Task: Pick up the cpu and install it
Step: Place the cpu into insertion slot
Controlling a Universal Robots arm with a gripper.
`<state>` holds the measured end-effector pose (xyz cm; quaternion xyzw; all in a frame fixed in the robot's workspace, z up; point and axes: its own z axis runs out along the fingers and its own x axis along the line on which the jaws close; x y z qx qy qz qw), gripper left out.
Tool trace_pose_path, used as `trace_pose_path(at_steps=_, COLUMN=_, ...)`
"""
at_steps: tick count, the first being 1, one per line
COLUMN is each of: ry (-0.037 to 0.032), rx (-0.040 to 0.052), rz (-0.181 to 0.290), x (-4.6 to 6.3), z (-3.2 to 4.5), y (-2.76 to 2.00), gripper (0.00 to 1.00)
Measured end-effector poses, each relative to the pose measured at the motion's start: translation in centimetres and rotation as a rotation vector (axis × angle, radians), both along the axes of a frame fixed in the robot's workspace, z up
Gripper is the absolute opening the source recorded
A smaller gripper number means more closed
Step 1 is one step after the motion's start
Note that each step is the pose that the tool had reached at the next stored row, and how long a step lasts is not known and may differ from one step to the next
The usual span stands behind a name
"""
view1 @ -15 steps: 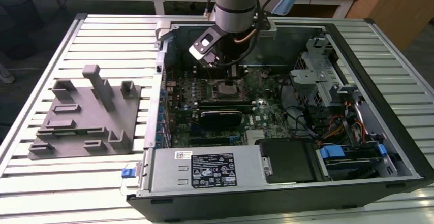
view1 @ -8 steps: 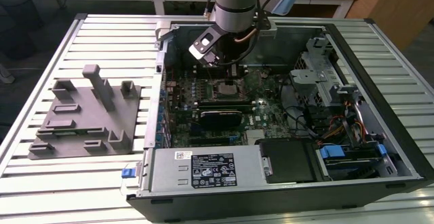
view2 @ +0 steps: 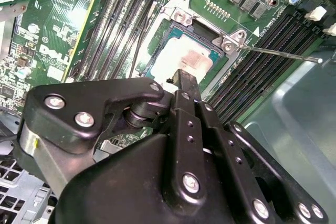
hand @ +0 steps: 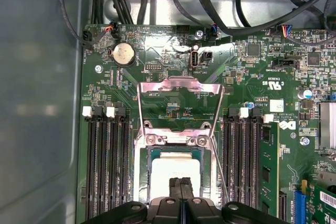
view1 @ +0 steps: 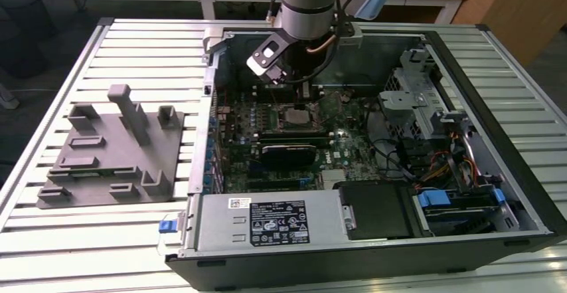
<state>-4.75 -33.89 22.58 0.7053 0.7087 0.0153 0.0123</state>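
**Slatted metal tabletop** (view1: pixel 496 54): carries an open black computer case (view1: pixel 354 270) laid on its side, so the board inside faces up toward the arm. Just beside the case, on the exterior view's left, stands a grey moulded fixture (view1: pixel 106 163) with upright posts. Judgement: it is a holder for parts awaiting fitting.

**Silver-grey cylindrical robot arm** (view1: pixel 306 0): reaches down into the case, over the green motherboard (hand: pixel 262 93).

**Black two-fingered claw** (hand: pixel 181 183): the fingers are closed together with no more than a hairline between them, and they grip nothing. The tips sit over the middle of the socket. Judgement: a closed claw here suits pressing or checking, not carrying.

**Square metal-framed socket** (view2: pixel 178 13): its hinged load plate (hand: pixel 178 85) stands raised and its thin wire lever (view2: pixel 278 53) lies swung out to the side. This leaves the seat open from above.

**Small flat square cpu with a silvery-white top** (view2: pixel 198 59): lies inside the socket frame, flat as far as can be judged. Placement appears done, while the plate is not yet closed over it.

**Not determinable:**
- Whether the fingertips touch the cpu top or hang just above it.
- The edge of the cpu and socket nearest the claw, which the claw body covers in both wrist views.
- How the chip seats on the contacts beneath it.
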Motion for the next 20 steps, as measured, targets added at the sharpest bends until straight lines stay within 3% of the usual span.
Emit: trace_pose_path(at_steps=20, ry=0.0, rx=-0.0001, rz=0.0, x=0.0, z=0.43, y=0.0, gripper=0.11)
